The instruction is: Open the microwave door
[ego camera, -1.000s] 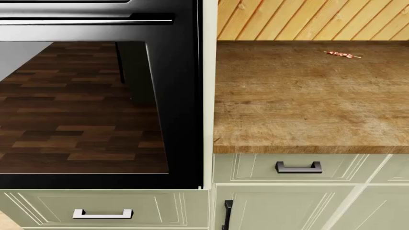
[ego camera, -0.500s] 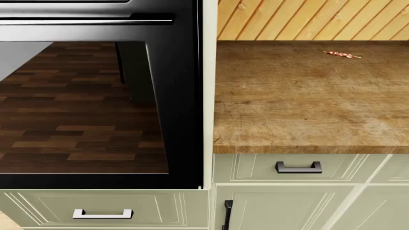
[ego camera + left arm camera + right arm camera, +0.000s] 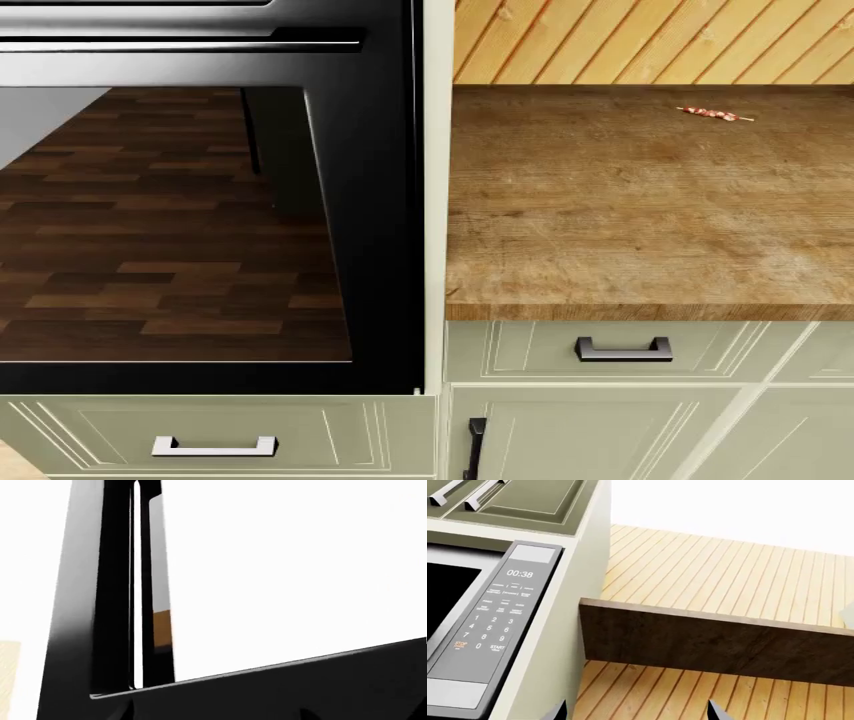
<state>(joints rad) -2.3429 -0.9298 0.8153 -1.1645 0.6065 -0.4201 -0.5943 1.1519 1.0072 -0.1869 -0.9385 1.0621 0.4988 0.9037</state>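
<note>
Wall cabinet: microwave door [image 3: 444,605] near right gripper [image 3: 637,711].

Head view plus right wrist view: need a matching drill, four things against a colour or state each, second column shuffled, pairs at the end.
Things:
1. oven front
2. countertop
3. keypad panel
4. drawer handle

Descriptions:
A. pale grey, display reading 00:38
B. worn brown wood, with a small skewer near the back
C. glossy black, reflecting a dark wood floor
D. dark metal, on a pale green drawer

Pairs: 1-C, 2-B, 3-A, 4-D
</note>
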